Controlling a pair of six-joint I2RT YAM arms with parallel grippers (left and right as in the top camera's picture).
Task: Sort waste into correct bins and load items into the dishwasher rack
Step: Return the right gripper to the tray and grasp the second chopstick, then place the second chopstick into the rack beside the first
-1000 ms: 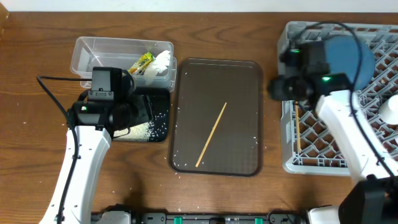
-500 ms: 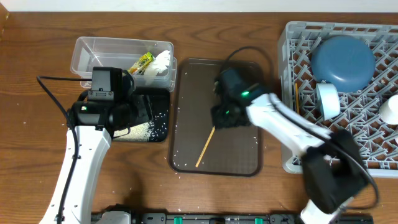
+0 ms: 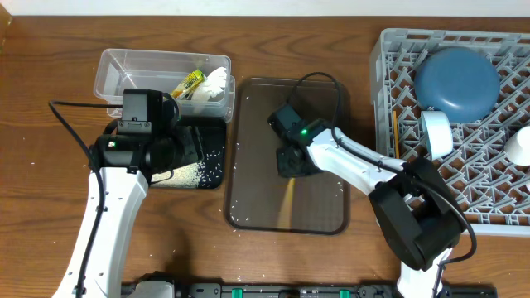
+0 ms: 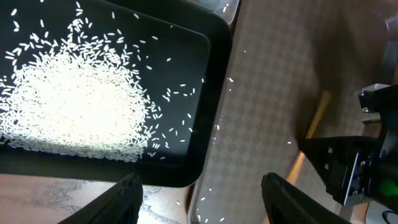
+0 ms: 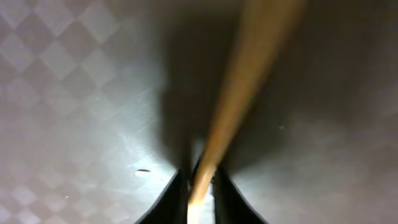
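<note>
My right gripper (image 3: 291,162) is down on the brown serving tray (image 3: 248,124), shut near the middle of a wooden chopstick (image 3: 288,199). In the right wrist view the chopstick (image 5: 249,81) sits pinched between the jaws of that gripper (image 5: 200,186). Over the right edge of the black tray (image 3: 211,132) hangs my left gripper (image 3: 192,149), open and empty. The left wrist view shows it (image 4: 205,202) beside the heap of rice (image 4: 74,106). The clear tub (image 3: 116,70) holds the snack wrapper (image 3: 189,83) and napkin (image 3: 214,85). The dishwasher rack (image 3: 389,207) holds a blue bowl (image 3: 457,81), a white cup (image 3: 436,132) and another chopstick (image 3: 396,136).
A second white cup (image 3: 522,145) sits at the rack's right edge. Stray rice grains (image 3: 236,219) dot the brown tray and the table. The brown tray lies between the black tray and the rack. My right arm stretches from the front right across the tray.
The right arm swung from the rack to the brown tray, came down and shut on the chopstick, which has shifted. The left arm has not moved.
</note>
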